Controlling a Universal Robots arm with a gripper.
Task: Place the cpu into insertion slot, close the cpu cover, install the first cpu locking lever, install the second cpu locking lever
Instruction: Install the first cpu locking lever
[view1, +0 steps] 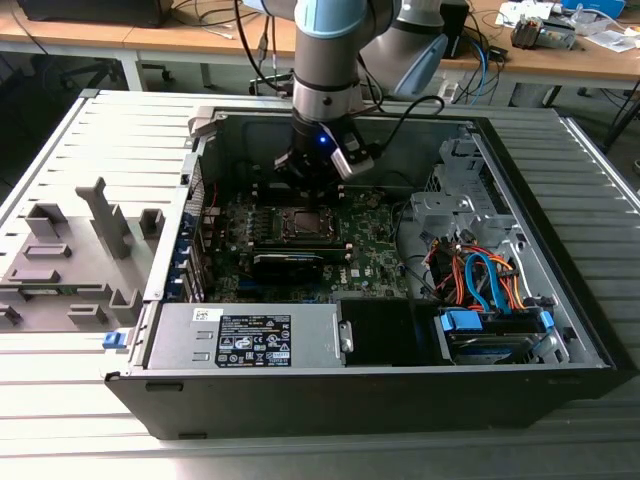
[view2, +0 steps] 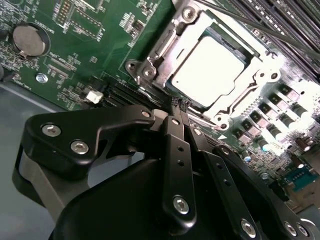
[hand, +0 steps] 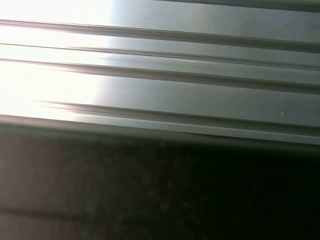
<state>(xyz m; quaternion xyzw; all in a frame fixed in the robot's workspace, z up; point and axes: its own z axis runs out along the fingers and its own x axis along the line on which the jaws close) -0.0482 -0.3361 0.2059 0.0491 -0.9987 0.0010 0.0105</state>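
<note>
In the second wrist view, the black gripper (view2: 180, 106) has its fingers pressed together just beside the silver-rimmed square insertion slot (view2: 150, 52), where the flat silver-grey cpu (view2: 210, 67) lies.

Exterior view: looked down from high in front of the open black computer case (view1: 400, 330), far enough to take in the grey ribbed metal table (view1: 80, 130) and the wooden desks (view1: 200, 45) at 12 o'clock.
Second wrist view: sat close behind the black gripper (view2: 180, 106), facing past it onto the green motherboard (view2: 85, 55) and the silver-rimmed square insertion slot (view2: 212, 70).
First wrist view: faced a ribbed grey metal surface (hand: 200, 90) at very close range.
Shared: exterior and second wrist views both held the socket (view1: 303, 222), near 12 o'clock of the board.
</note>
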